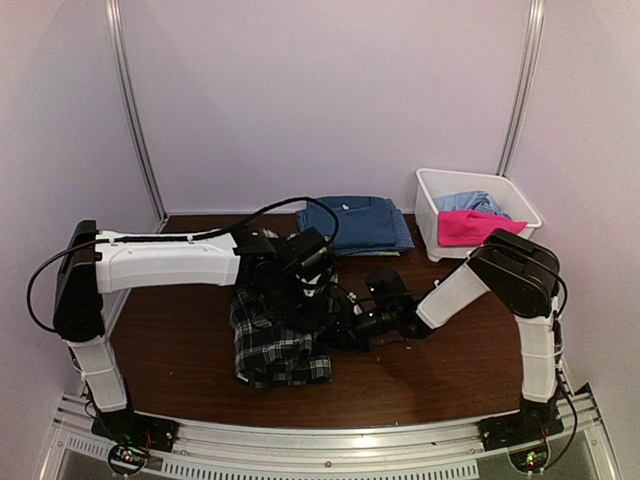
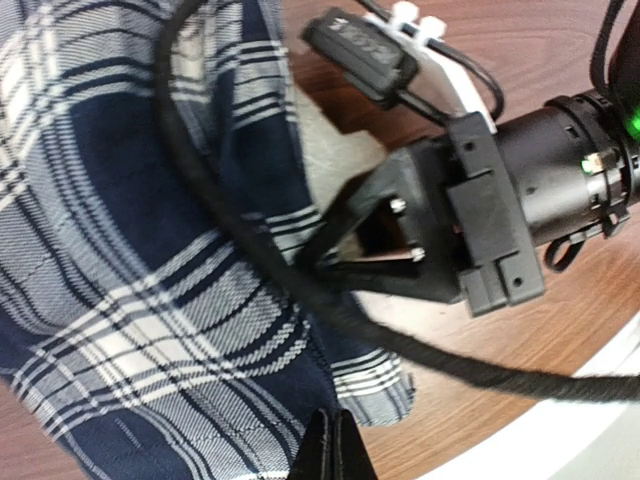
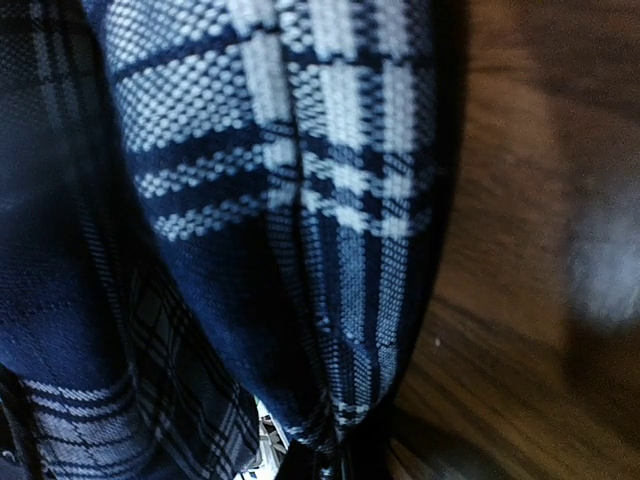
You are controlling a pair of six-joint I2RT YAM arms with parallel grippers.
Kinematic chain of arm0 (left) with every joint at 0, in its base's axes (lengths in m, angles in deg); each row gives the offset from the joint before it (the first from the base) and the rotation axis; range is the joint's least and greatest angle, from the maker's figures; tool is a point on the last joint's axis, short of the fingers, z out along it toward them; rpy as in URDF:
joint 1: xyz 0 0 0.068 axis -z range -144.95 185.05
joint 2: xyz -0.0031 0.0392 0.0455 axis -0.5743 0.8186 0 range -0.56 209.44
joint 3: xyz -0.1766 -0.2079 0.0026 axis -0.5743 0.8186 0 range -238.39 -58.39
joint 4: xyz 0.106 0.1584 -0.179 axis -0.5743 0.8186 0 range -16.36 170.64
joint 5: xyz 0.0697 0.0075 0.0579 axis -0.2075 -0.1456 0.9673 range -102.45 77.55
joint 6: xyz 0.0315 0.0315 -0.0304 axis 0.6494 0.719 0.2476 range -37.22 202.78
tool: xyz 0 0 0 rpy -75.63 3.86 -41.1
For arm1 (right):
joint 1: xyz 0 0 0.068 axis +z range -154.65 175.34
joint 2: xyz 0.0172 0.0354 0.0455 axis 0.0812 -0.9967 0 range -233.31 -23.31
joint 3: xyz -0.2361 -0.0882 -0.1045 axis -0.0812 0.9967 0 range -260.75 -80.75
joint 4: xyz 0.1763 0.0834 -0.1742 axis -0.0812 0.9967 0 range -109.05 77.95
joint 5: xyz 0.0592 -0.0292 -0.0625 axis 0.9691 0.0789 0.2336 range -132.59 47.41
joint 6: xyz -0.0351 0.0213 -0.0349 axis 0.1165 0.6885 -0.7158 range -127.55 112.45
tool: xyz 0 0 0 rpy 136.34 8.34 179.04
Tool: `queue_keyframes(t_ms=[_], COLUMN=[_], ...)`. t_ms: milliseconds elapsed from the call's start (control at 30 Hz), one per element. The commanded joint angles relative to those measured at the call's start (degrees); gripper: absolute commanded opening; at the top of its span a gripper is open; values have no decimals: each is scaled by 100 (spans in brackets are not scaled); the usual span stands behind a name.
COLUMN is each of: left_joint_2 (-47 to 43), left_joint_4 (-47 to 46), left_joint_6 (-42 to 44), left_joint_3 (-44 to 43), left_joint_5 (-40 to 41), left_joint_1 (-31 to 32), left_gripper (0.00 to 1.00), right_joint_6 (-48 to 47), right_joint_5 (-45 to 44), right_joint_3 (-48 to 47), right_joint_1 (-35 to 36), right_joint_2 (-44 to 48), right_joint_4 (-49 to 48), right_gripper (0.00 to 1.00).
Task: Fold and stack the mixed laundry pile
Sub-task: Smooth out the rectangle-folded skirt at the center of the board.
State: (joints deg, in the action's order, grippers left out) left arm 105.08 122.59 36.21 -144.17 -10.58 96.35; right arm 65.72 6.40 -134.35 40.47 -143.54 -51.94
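Observation:
The black-and-white plaid shirt (image 1: pixel 280 350) lies crumpled on the brown table, left of centre, with its upper part drawn up between my grippers. My left gripper (image 1: pixel 300 292) is over its middle, toward the right side. In the left wrist view its fingertips (image 2: pixel 333 440) are pressed together on the plaid cloth (image 2: pixel 150 250). My right gripper (image 1: pixel 347 322) is at the shirt's right side. It also shows in the left wrist view (image 2: pixel 312 256), fingers closed at the cloth's edge. In the right wrist view plaid cloth (image 3: pixel 300 200) bunches into my shut right gripper (image 3: pixel 345 465).
A folded dark blue T-shirt (image 1: pixel 355 222) lies at the back centre. A white bin (image 1: pixel 430 195) at the back right holds a bright pink piece (image 1: pixel 465 226) and a pale blue piece (image 1: pixel 470 202). A black cable (image 2: pixel 200 200) loops over the shirt.

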Motion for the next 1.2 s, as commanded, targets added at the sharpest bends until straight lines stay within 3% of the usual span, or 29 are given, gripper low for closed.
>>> queue_keyframes(t_ms=[0, 433, 600, 700, 833, 1167], left_joint_2=[-54, 132, 18, -40, 10, 168], left_joint_4=[-1097, -3179, -3919, -4787, -5867, -5916], left_joint_6=[-170, -413, -365, -441, -642, -336], left_joint_3=[287, 1531, 2065, 2521, 3081, 3200], left_joint_5=[-703, -1482, -1852, -2222, -2606, -2899], left_joint_1=[51, -66, -216, -312, -447, -525], left_gripper=[0, 0, 1, 14, 24, 11], right_joint_6=[117, 296, 433, 365, 451, 375], right_joint_5=[-192, -256, -345, -410, -449, -536], right_joint_3=[86, 326, 611, 705, 944, 1033], right_joint_1=[109, 144, 81, 15, -92, -200], right_joint_2=[-69, 5, 159, 316, 507, 622], right_joint_4=[-193, -542, -861, -733, -832, -851], right_gripper=[0, 0, 17, 29, 35, 45])
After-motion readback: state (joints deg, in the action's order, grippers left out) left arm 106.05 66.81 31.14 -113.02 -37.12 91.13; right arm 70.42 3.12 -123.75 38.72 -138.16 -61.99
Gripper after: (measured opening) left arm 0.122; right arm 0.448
